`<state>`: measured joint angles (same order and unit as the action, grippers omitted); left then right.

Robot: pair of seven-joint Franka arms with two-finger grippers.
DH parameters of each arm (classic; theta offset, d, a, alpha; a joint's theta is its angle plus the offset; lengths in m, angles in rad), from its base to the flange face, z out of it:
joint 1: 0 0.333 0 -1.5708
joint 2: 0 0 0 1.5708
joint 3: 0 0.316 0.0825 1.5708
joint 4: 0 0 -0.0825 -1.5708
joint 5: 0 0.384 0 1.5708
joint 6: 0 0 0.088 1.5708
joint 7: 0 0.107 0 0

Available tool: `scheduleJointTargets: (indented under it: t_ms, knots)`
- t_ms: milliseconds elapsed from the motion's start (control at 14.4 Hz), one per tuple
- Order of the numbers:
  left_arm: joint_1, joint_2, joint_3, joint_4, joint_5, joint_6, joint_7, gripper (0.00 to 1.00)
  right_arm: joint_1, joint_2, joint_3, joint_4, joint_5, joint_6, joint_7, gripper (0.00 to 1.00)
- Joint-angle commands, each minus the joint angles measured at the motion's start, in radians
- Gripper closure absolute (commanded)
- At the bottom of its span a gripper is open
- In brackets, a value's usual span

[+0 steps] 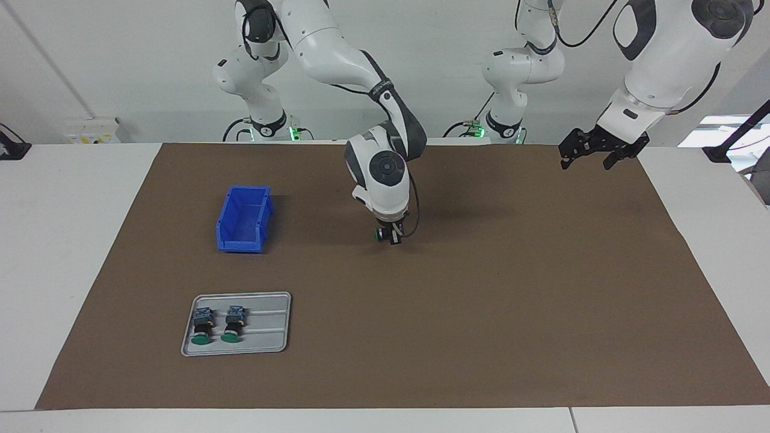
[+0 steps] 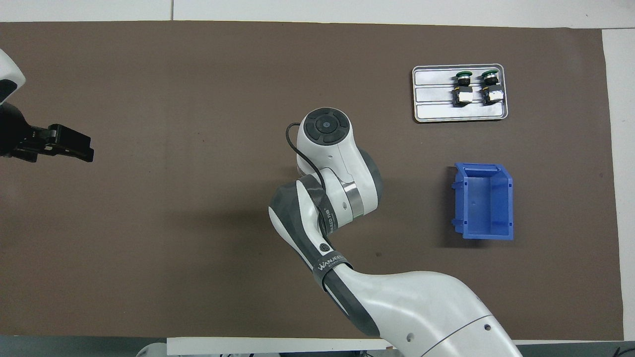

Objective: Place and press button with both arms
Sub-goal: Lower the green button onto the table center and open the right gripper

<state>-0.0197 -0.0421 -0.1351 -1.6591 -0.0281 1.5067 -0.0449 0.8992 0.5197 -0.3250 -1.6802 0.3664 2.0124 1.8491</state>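
My right gripper (image 1: 386, 236) points down over the middle of the brown mat and is shut on a button (image 1: 381, 235) whose green cap shows beside the fingers. It hangs close to the mat; I cannot tell whether it touches. In the overhead view the right wrist (image 2: 325, 126) hides gripper and button. Two more buttons (image 1: 201, 328) (image 1: 232, 325) lie side by side in a grey tray (image 1: 271, 337), also seen in the overhead view (image 2: 464, 89) (image 2: 491, 89). My left gripper (image 1: 592, 157) (image 2: 69, 145) waits open and empty in the air over the mat at the left arm's end.
A blue plastic bin (image 1: 243, 218) (image 2: 486, 201) stands empty on the mat toward the right arm's end, nearer to the robots than the tray (image 2: 446, 113). The brown mat (image 1: 511, 300) covers most of the white table.
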Motion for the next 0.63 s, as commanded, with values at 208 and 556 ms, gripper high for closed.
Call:
scheduleJointTargets:
  t_ms: [208,556]
  knots:
    - [0.006,-0.007,-0.001,-0.01,0.007,0.015,0.011,0.0,0.012,-0.026,-0.014,-0.021,-0.001,-0.013,0.001,0.01]
    - [0.006,-0.007,-0.001,-0.01,0.007,0.015,0.011,0.0,-0.006,-0.006,-0.069,0.096,-0.046,-0.113,-0.172,0.01]
